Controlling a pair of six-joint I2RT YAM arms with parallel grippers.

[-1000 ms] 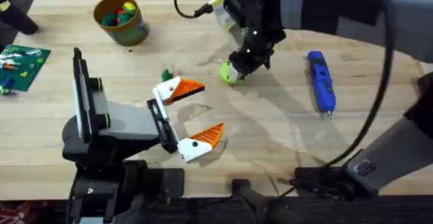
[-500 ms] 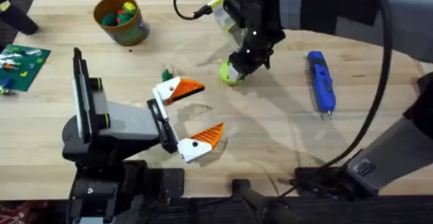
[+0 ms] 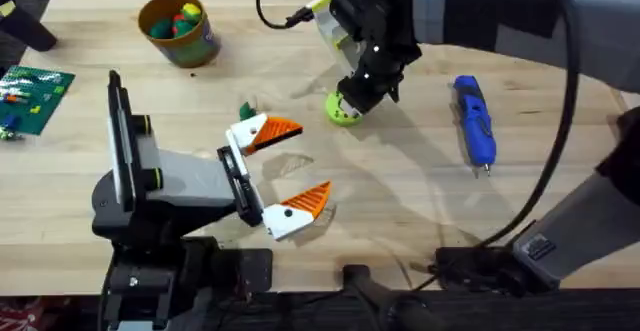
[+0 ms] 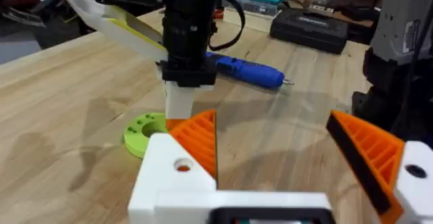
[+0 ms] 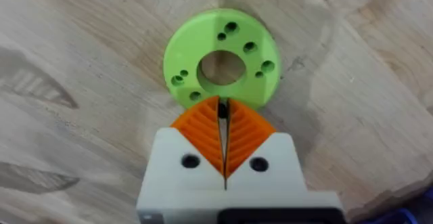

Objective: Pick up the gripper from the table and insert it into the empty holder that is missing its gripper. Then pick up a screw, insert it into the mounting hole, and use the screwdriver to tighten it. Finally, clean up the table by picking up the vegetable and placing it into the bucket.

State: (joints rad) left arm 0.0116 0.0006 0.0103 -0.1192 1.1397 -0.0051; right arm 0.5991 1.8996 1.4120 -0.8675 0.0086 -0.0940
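Right gripper moved slightly since earlier overhead frames; left arm holds same pose. Right gripper (image 3: 352, 102) upper centre of overhead, fingers pressed together on small dark thing, likely screw (image 5: 222, 111), tips at rim of green disc (image 3: 343, 109). Left gripper (image 3: 281, 173) at centre, fingers wide apart, holding nothing. Screwdriver (image 3: 475, 122) lies on table (image 3: 420, 191) right of disc, apart from it. Bucket (image 3: 178, 29) upper left, coloured pieces inside. Small green item (image 3: 246, 110) just above left gripper's upper finger.

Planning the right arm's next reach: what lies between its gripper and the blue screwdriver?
Bare wood. In the overhead view, nothing lies between the right gripper, at the green disc, and the screwdriver.
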